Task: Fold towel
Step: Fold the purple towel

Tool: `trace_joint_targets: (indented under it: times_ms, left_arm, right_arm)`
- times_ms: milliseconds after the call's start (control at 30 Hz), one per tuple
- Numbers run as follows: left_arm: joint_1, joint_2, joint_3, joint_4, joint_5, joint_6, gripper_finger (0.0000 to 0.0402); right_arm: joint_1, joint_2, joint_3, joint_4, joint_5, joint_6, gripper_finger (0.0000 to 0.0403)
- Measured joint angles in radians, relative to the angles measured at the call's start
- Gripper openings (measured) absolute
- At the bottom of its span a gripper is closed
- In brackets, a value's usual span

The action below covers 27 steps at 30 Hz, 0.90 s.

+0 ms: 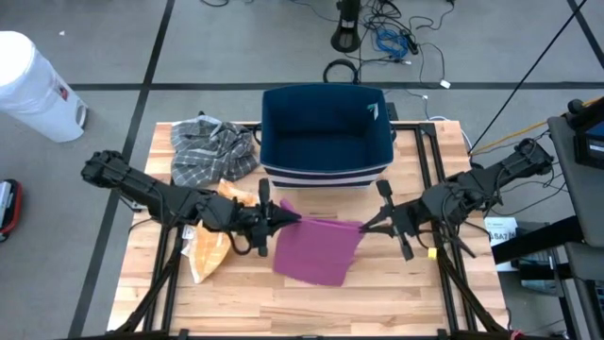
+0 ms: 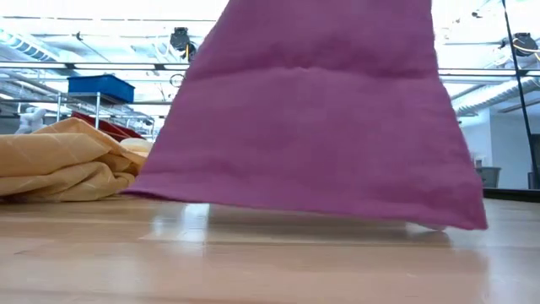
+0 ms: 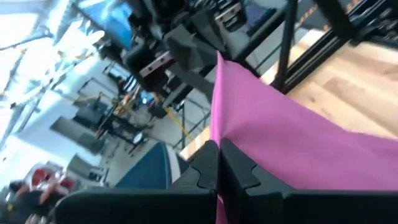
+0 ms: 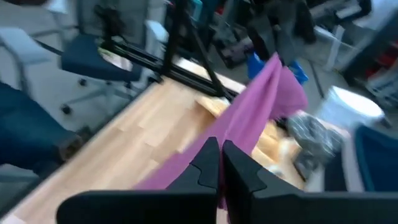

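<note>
A purple towel [image 1: 316,249] hangs between my two grippers above the table's middle. Its upper edge runs taut from my left gripper [image 1: 289,216] to my right gripper [image 1: 366,226]. The rest drops toward the near edge; in the low view the towel's lower edge [image 2: 304,211] sits just at the wooden top. Both grippers are shut on the towel, seen also in the left wrist view [image 3: 219,163] and the right wrist view [image 4: 220,163]. My left gripper pinches the towel's upper left corner [image 3: 221,134] between its two fingers, coming level from the table's left. The cloth stretches taut from there toward the other gripper. My right gripper pinches the towel's upper right corner [image 4: 229,138] between its two fingers, coming level from the table's right. The cloth runs away from it toward the left arm.
A dark blue bin [image 1: 326,135] stands at the far side of the table. A grey plaid cloth [image 1: 211,149] lies far left, and a yellow-orange cloth [image 1: 209,247] lies under the left arm. Bare wood shows along the near edge [image 1: 311,316].
</note>
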Motion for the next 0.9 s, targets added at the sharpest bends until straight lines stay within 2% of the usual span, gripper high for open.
trace_joint_targets:
  times_ms: [133,333,567,900]
  left_arm:
    - [0.063,0.005,0.000,-0.076,0.002,-0.095,0.0001]
    - [0.139,0.063,0.000,-0.205,0.115,-0.224,0.0001]
    - [0.147,0.135,0.000,-0.230,0.147,-0.242,0.0001]
    - [0.130,0.145,0.000,-0.300,0.230,-0.316,0.0001]
  right_arm:
    - [-0.040,0.003,0.000,-0.104,0.066,0.071,0.0000]
    - [-0.086,0.066,0.000,-0.215,0.054,0.167,0.0000]
    - [-0.089,0.183,-0.001,-0.268,0.051,0.209,0.0000]
    - [-0.069,0.283,-0.001,-0.232,0.013,0.257,0.0000]
